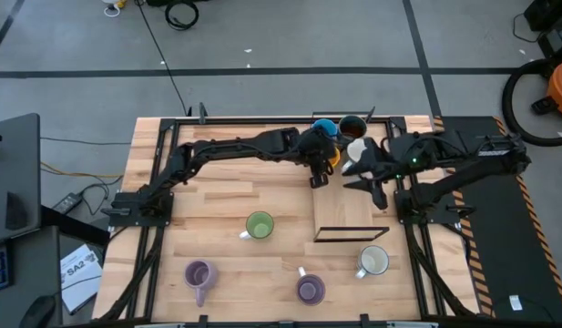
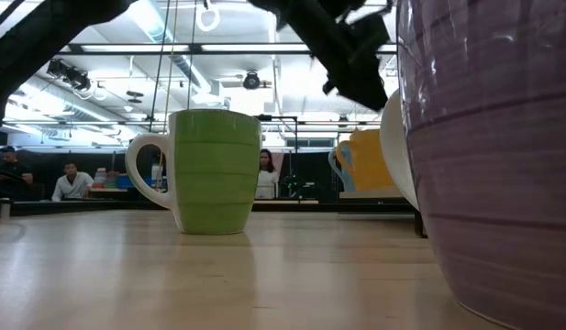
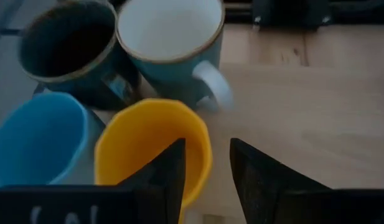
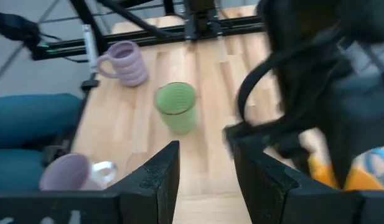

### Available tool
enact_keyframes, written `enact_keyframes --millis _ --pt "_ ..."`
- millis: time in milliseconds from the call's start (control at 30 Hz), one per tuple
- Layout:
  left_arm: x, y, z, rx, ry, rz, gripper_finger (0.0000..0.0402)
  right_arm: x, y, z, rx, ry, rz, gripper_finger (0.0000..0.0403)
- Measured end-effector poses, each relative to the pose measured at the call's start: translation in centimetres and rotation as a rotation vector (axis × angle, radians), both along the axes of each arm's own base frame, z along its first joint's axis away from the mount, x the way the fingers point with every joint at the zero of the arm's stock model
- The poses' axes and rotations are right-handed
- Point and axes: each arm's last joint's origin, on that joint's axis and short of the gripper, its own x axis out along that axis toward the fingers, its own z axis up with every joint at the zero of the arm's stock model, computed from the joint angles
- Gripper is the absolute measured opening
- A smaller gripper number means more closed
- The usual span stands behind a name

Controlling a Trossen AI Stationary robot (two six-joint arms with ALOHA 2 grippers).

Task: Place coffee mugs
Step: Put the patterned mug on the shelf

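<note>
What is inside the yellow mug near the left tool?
The yellow mug looks empty: its upper inner wall is plain yellow. One finger of the left tool covers part of the rim and the bottom, so the bottom cannot be checked.

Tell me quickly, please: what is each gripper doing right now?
Left gripper: open, both fingers above the yellow mug, nothing between the fingers, not clamped.
Right gripper: open, holding nothing.

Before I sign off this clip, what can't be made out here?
- High view: mugs at the far edge, partly hidden under the left end effector.
- Low view: purple mug cut off by the frame edge.
- Right wrist view: yellow mug blurred, behind the left arm.
</note>
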Motion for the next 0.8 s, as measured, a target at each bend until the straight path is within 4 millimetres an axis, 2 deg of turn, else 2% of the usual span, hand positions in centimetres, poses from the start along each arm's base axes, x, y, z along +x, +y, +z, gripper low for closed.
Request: enact_keyframes --millis 133,400,633,800 --pt "-1.4 -1.1 2.3 0.019 0.060 -0.057 0.0132 -0.3 1.4 0.0 0.063 0.007 0.040 0.0158" --pt "-5.7 -5.0 6.5 0.019 0.178 -0.148 0.0132 -1.3 4.5 -0.2 0.182 0.058 0.133 0.0158" --pt "-8.7 -9.1 8.3 0.000 0.270 -0.194 0.0132 -1.6 8.5 -1.6 0.238 0.174 0.147 0.0158" --pt "-9.4 -11.7 8.7 0.034 0.283 -0.179 0.0132 -1.7 12.4 -3.3 0.276 0.289 0.173 0.0158"
